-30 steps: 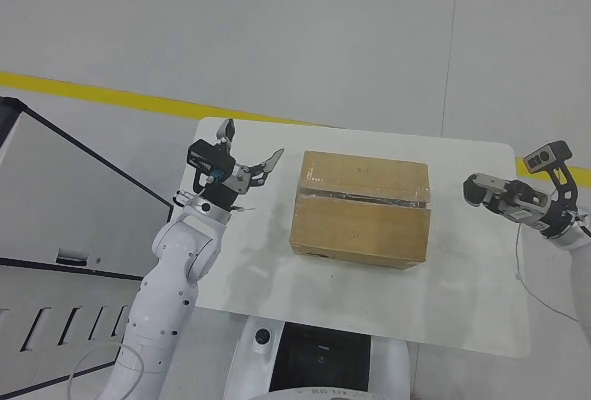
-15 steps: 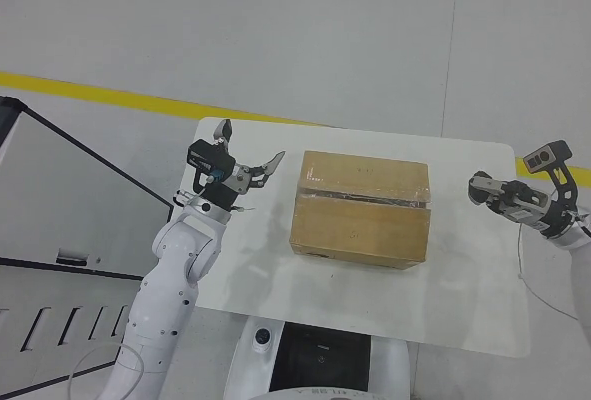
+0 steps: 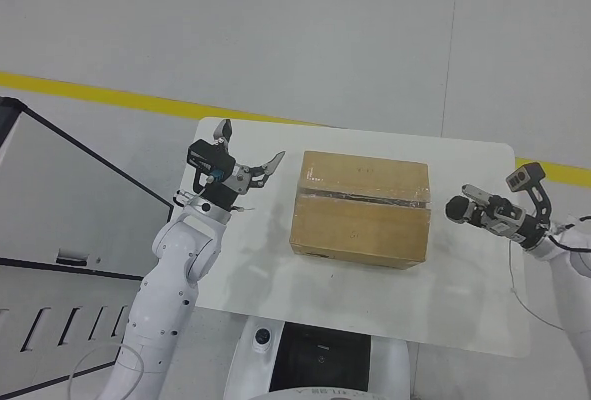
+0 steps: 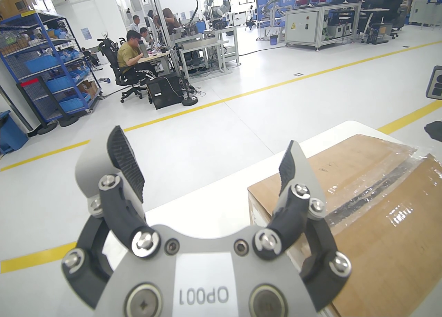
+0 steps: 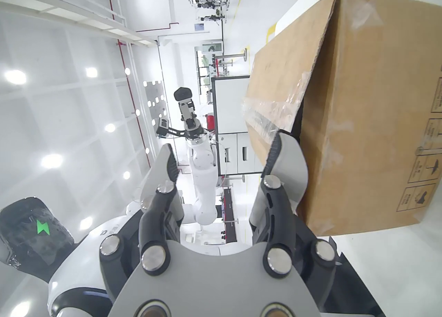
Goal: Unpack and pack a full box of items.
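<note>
The cardboard box [image 3: 360,208] is being observed closed, standing at the middle of the white table [image 3: 475,300]. Its top flaps are being held shut by clear tape [image 3: 360,197] running along the seam. The left gripper [image 3: 250,143] is being held above the table at the box's left side, near the far corner and apart from the cardboard. Its fingers [image 4: 126,159] are being held spread wide, with nothing between them. The right gripper [image 3: 457,207] is being held just beside the box's right end, level with the taped seam, and a gap is being shown from above. Its fingers [image 5: 286,156] are being held moderately apart and are gripping nothing.
</note>
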